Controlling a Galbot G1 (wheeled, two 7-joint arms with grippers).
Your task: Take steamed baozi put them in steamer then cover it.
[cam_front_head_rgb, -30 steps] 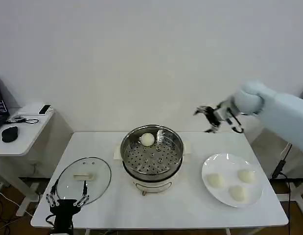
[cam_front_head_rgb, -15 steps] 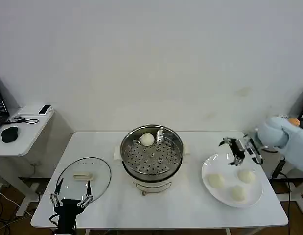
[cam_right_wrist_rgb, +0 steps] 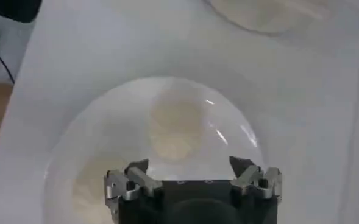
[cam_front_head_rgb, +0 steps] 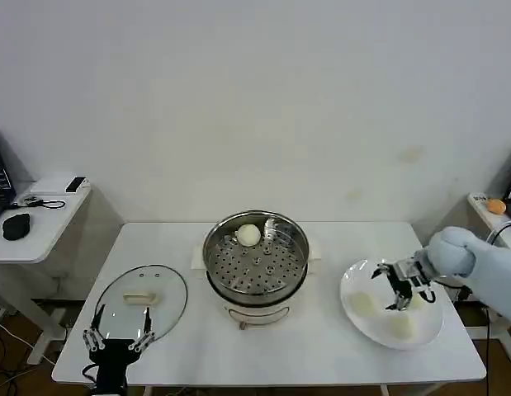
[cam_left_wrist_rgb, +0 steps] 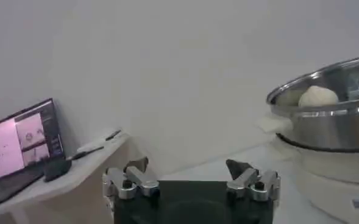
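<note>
The steamer (cam_front_head_rgb: 255,260) stands at the table's middle with one baozi (cam_front_head_rgb: 248,235) on its perforated tray. On the white plate (cam_front_head_rgb: 379,271) at the right lie a baozi (cam_front_head_rgb: 364,304), a second (cam_front_head_rgb: 401,326), and a third (cam_front_head_rgb: 419,302) partly behind my right gripper (cam_front_head_rgb: 398,289), which hangs open just over them. In the right wrist view that gripper (cam_right_wrist_rgb: 188,173) is open, with one baozi (cam_right_wrist_rgb: 176,128) ahead of its fingers and another (cam_right_wrist_rgb: 91,189) to the side. The cover (cam_front_head_rgb: 142,297) lies flat at the front left. My left gripper (cam_front_head_rgb: 116,338) is open beside it, empty.
A side table (cam_front_head_rgb: 40,219) with a mouse and small devices stands off the left edge. In the left wrist view a laptop (cam_left_wrist_rgb: 24,137) sits there, and the steamer (cam_left_wrist_rgb: 325,122) rises past my left gripper (cam_left_wrist_rgb: 188,173). Bare tabletop lies between steamer and plate.
My right gripper came down from above the table's back right to just over the plate of baozi. The left gripper barely shifted near the cover.
</note>
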